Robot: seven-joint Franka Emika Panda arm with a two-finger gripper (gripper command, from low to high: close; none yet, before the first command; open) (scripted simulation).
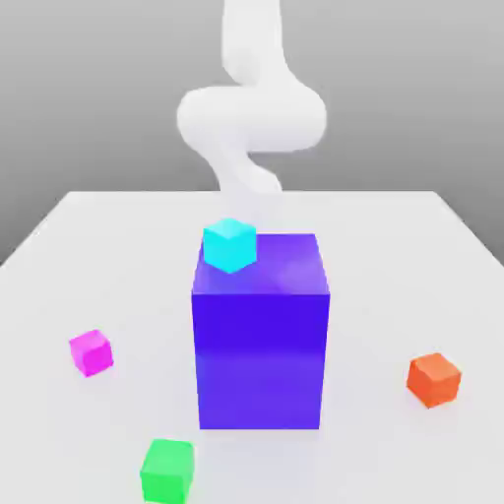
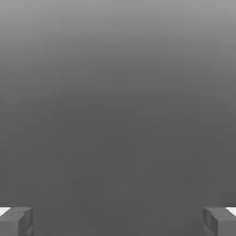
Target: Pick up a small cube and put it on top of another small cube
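— Where does your arm stand?

— Your white robot arm (image 1: 251, 108) rises curled behind the big glossy blue-violet block (image 1: 260, 330), at the far side of the pale grey table (image 1: 394, 256). In the hand view, your gripper (image 2: 118, 221) has its grey fingertips (image 2: 16, 221) spread wide apart, nothing between them.

— And the cubes?

— The small bright magenta-pink cube (image 1: 92, 352) lies on the table toward the exterior view's left, well apart from the block. The small bright green cube (image 1: 166, 471) sits nearer the camera. A small cyan cube (image 1: 230, 244) rests on the block's top, and a small orange-red cube (image 1: 434, 379) lies toward the right.
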